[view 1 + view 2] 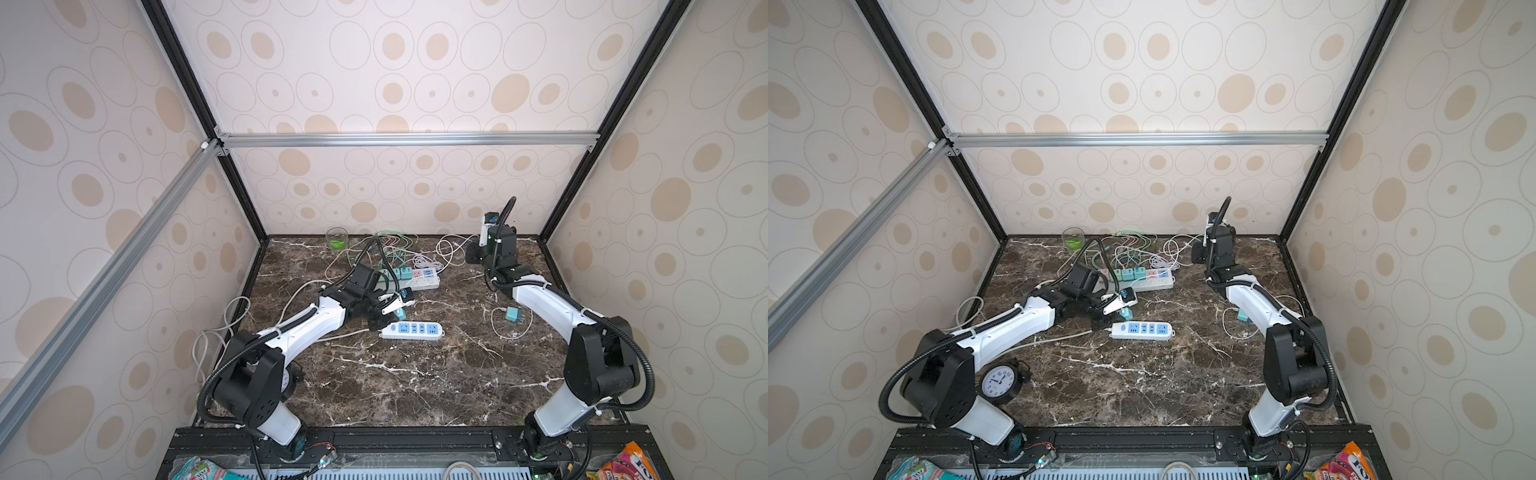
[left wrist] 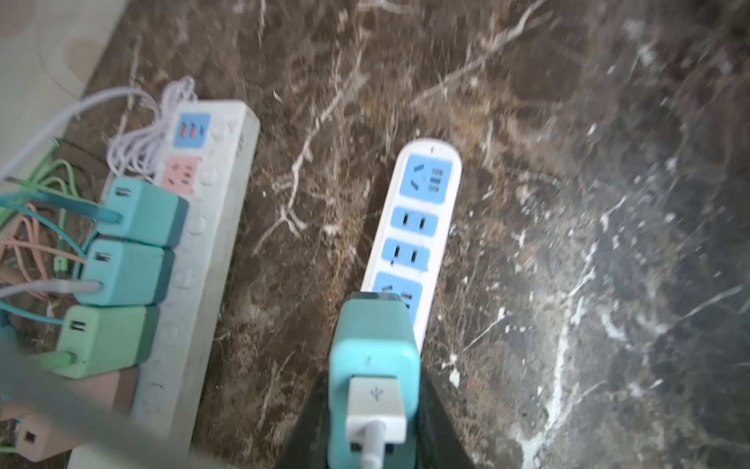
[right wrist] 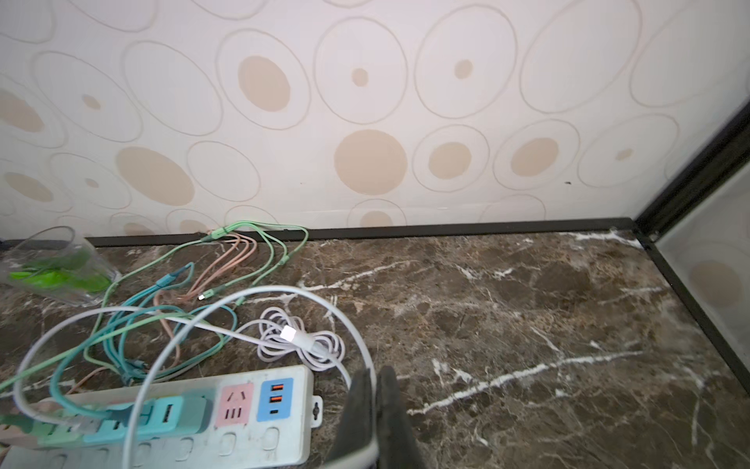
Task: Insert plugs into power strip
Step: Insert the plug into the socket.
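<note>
- Grip, left gripper [image 2: 374, 379]: jaws part-closed on a held teal charger adapter [image 2: 373, 333], one dark finger against each flank. A white USB plug [image 2: 375, 410] sits in the adapter's rear port.
- The held adapter's front end covers the nearest blue socket of the short white power strip [image 2: 422, 219]. We cannot tell whether its prongs are seated.
- Short strip: it lies flat mid-table in both top views [image 1: 413, 330]. We count three more blue sockets showing bare.
- Long white power strip [image 2: 219, 243]: it lies beyond the short one, nearer the back wall. We list two plugged teal adapters [image 2: 142, 211] and one mint green adapter [image 2: 105, 341] seated side by side. A pink socket and a blue USB panel follow toward its end.
- Pink adapter [image 2: 40, 438]: blurred at the wrist view's edge; we cannot tell whether it is seated.
- Right gripper [image 3: 375, 390]: fingers pressed together, holding a white cable, near the long strip's USB end.
- Loose teal adapter [image 1: 513, 313]: it lies on the table beside the right forearm with a looped white cable, well apart from both strips.
- Cable tangle [image 3: 182, 284]: green, pink and teal, behind the long strip, with a coiled white cable [image 3: 302, 337] beside it.
- Clear cup [image 1: 336, 241]: green contents, by the back wall.
- Dark marble tabletop [image 1: 415, 386]; a clock [image 1: 1000, 382] stands by the left arm's base.
</note>
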Available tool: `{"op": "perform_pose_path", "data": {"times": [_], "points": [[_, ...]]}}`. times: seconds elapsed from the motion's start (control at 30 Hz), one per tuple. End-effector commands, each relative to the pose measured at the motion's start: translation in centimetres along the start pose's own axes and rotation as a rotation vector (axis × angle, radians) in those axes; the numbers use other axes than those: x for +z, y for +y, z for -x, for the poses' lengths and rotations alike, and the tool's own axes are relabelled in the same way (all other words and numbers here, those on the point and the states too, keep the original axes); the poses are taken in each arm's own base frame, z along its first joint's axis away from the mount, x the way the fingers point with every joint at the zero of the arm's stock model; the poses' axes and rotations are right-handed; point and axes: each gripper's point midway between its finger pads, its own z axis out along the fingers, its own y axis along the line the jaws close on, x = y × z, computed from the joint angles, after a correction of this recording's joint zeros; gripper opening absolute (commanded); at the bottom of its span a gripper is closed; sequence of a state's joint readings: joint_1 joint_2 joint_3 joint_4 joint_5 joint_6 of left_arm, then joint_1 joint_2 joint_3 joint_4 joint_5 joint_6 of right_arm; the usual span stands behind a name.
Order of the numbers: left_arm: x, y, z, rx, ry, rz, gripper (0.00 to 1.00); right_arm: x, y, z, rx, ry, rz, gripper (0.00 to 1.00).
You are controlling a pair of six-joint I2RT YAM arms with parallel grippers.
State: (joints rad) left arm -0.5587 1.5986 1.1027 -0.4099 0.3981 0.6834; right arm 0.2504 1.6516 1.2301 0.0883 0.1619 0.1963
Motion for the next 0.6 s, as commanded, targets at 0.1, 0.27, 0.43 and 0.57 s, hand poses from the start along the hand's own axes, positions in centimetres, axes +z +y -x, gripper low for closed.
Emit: {"op": "perform_pose_path", "data": {"times": [0.1,0.27,0.43,0.57], "points": [[1.4,-0.2,-0.7,0.085,0.120,-0.070,0.00,0.1,-0.7,-3.2,0.026,0.084,-0.029,0.00],[2.1,-1.5,0.8,0.133,0.070,-0.111,0.00,0.0,-0.8,-4.4,0.016,0.119,-0.029,0.00],[2.7,-1.8,0.7,0.160,0.123,-0.120,0.00,-0.1,-0.7,-4.9,0.003,0.141,-0.024,0.00],[3.0,-2.0,0.9,0.189,0.124,-0.108,0.00,-0.2,-0.8,-5.3,0.001,0.149,-0.025,0.00]]}}
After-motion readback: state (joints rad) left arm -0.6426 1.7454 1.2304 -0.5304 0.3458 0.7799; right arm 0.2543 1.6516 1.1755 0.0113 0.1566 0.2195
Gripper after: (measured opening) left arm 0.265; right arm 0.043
